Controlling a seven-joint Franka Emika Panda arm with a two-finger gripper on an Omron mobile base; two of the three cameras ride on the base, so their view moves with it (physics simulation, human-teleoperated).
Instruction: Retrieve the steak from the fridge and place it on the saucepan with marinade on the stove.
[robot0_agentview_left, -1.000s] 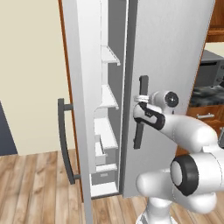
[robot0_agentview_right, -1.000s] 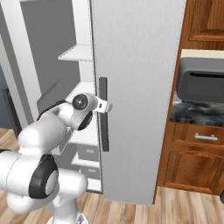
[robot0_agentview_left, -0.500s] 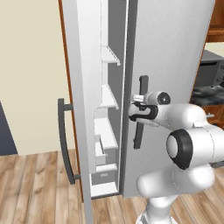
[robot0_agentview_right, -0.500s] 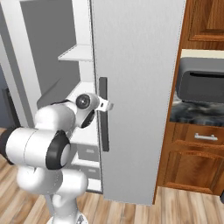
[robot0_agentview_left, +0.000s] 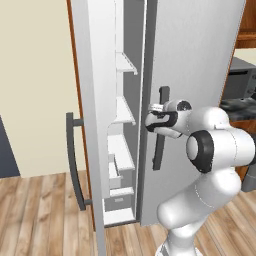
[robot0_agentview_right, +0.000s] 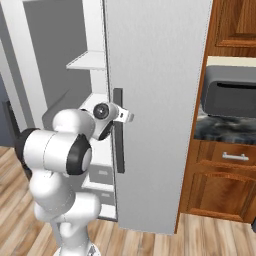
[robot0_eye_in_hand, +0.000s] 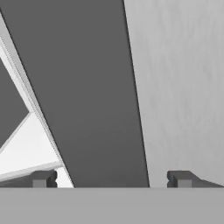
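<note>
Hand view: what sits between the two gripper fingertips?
The dark vertical handle of the fridge's right-hand door runs up between the wide-open gripper's fingertips, neither visibly touching it. The left base view shows the same handle at the gripper.

Room: plain cream wall (robot0_agentview_left: 35, 75) left of the appliance. Floor (robot0_agentview_left: 40, 220) of light wood planks. Wooden lower cabinet (robot0_agentview_right: 225, 180) with a metal drawer pull, dark speckled countertop (robot0_agentview_right: 222, 131) above it carrying a grey toaster oven (robot0_agentview_right: 232, 92); wooden upper cabinet (robot0_agentview_right: 235, 25) overhead. Lighting even, no strong shadows.
</note>
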